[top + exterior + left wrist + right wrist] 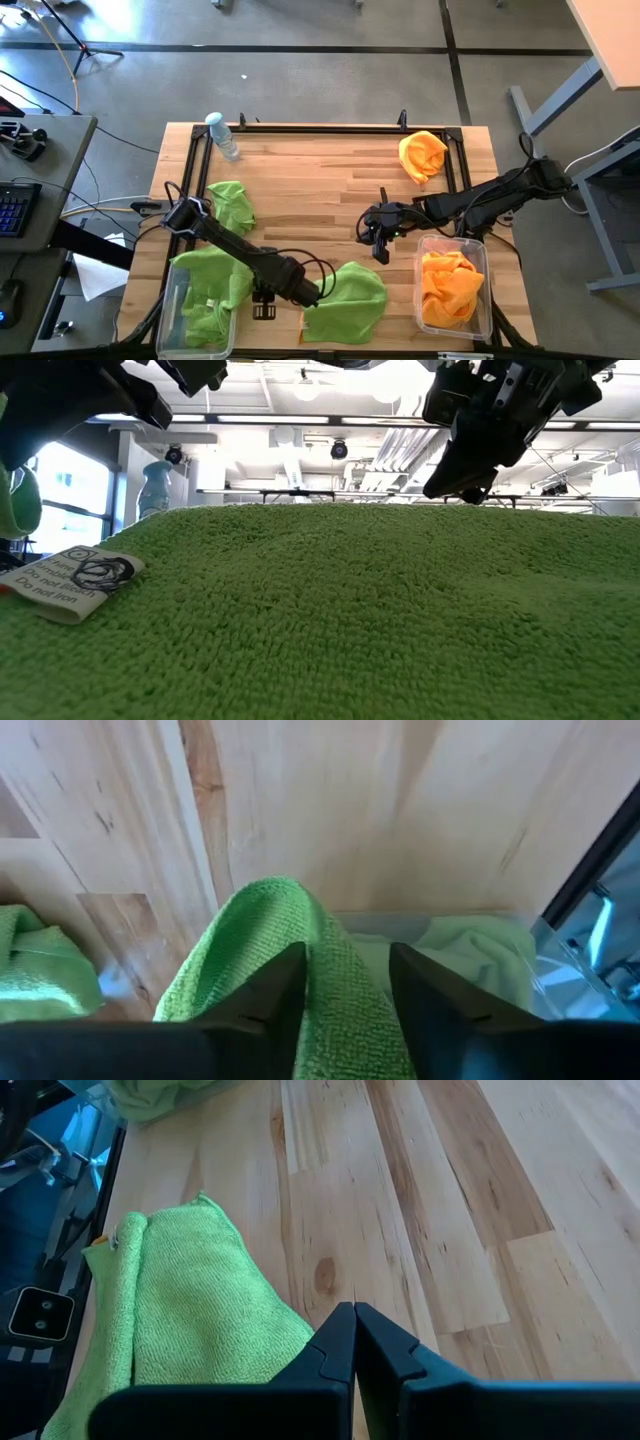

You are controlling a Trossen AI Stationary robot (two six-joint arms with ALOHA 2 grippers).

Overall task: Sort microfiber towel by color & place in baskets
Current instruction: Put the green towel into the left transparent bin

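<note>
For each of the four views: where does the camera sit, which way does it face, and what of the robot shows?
High: overhead, straight down on the table; both arms show.
Low: table height, behind a green towel; arms hang above.
Left wrist: past the left gripper closing on a green fold.
Right wrist: past the shut right gripper over bare wood.
Shared: that green towel appears in high and right wrist.

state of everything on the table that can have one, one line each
left gripper: closing on green towel
right gripper: shut, empty, above the table
left basket: holds green towels
right basket: holds orange towels
loose green towel: crumpled on table
loose orange towel: crumpled on table
water bottle: capped
</note>
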